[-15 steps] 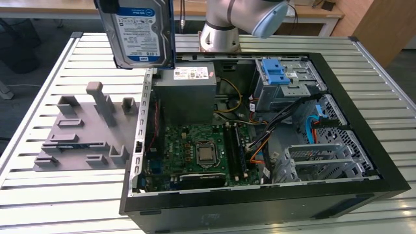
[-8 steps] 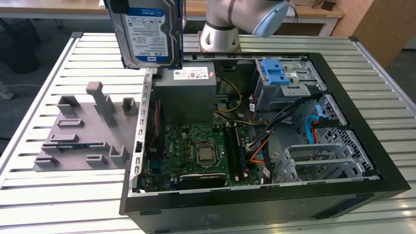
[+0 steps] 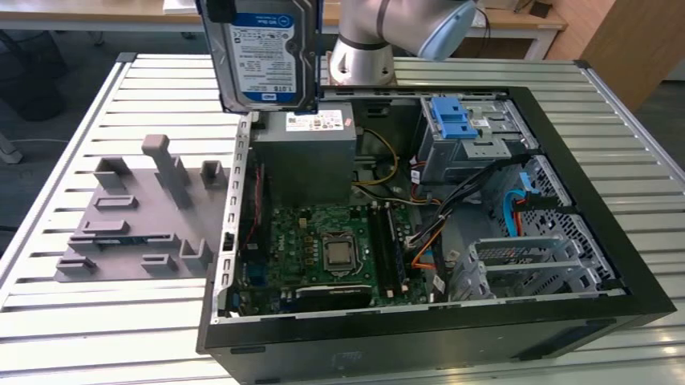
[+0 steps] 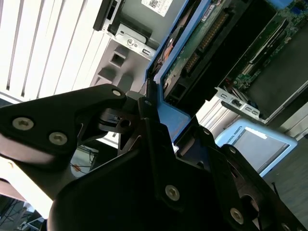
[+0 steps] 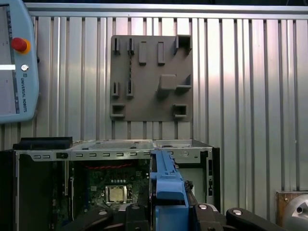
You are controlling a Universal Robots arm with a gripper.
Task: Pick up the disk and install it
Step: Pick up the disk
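In the exterior view, the slatted metal table (image 3: 64,321) carries a grey moulded fixture plate (image 3: 128,224) towards the exterior view's left, with upright posts and small slots on it; just beside the plate stands the open computer case (image 3: 428,329), lying on its side with its inner parts showing. The disk (image 3: 262,56) hangs in the air above the case's far corner nearest the plate, held upright with its blue-and-white label facing the camera, its lower edge just above the grey power supply (image 3: 305,152) and apart from it. Further along inside the case lies the green motherboard (image 3: 321,233) with the processor (image 3: 340,255) at its middle; past that come bundled cables, then the blue latch (image 3: 455,120) on the upper bay, and a metal drive cage (image 3: 535,265) near the exterior view's right. The silver robot arm (image 3: 364,40) rises behind the case.

In the second wrist view the gripper (image 4: 168,120) is clamped on the disk's blue side rail, its black fingers (image 4: 144,103) pressed against the plastic; the disk's circuit-board side shows beyond them. In the first wrist view the blue rail (image 5: 166,183) sits between the black fingers, with the case and fixture plate below it, and a teach pendant (image 5: 14,62) with a red button (image 5: 19,44) hangs at the table's edge.
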